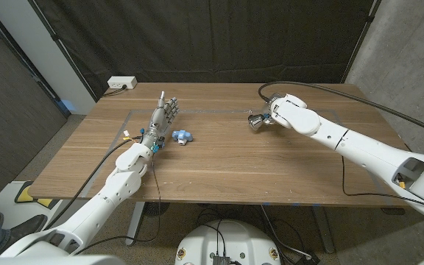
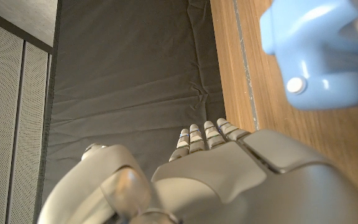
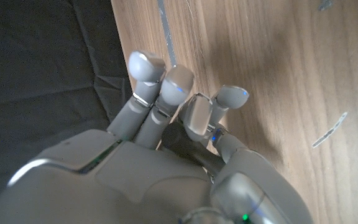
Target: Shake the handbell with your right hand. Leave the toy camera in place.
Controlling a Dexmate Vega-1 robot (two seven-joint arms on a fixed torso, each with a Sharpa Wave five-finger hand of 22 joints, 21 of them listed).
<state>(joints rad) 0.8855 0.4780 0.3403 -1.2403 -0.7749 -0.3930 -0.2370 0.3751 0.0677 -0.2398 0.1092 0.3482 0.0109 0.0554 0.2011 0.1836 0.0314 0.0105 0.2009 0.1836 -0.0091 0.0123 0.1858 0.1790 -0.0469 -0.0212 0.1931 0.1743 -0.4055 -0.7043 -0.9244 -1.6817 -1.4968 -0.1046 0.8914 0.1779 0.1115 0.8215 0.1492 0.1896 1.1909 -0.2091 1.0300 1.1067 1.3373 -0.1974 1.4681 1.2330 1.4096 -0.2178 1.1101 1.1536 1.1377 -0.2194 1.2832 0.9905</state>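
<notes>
We see the left arm come in from the near left corner of the wooden table [image 1: 219, 169], cables trailing along it. Past its wrist the left hand [image 1: 164, 116] stands up with fingers straight and close together, pointing toward the far edge, holding nothing; in the left wrist view the fingers [image 2: 205, 135] run out side by side past the table's edge toward the black curtain [image 1: 219, 37]. Just beside that hand, toward the table's middle, sits the toy camera [image 1: 181, 135], light blue, on the tabletop; it shows large and blurred in the left wrist view [image 2: 319, 53], apart from the fingers. A taped rectangle outline [image 1: 133, 112] marks the work area on the wood. Farther back and on the right side, the right arm reaches in from the near right corner, and the right hand [image 1: 277, 112] is over the far right part of the table. At its tip we see the handbell [image 1: 255, 121], a shiny metal bell sticking out toward the table's middle, gripped by that hand. In the right wrist view the fingers [image 3: 166, 87] are curled in tight, though the bell itself is hidden behind them. At the far left corner a white power strip [image 1: 121, 83] lies on the table's edge.
</notes>
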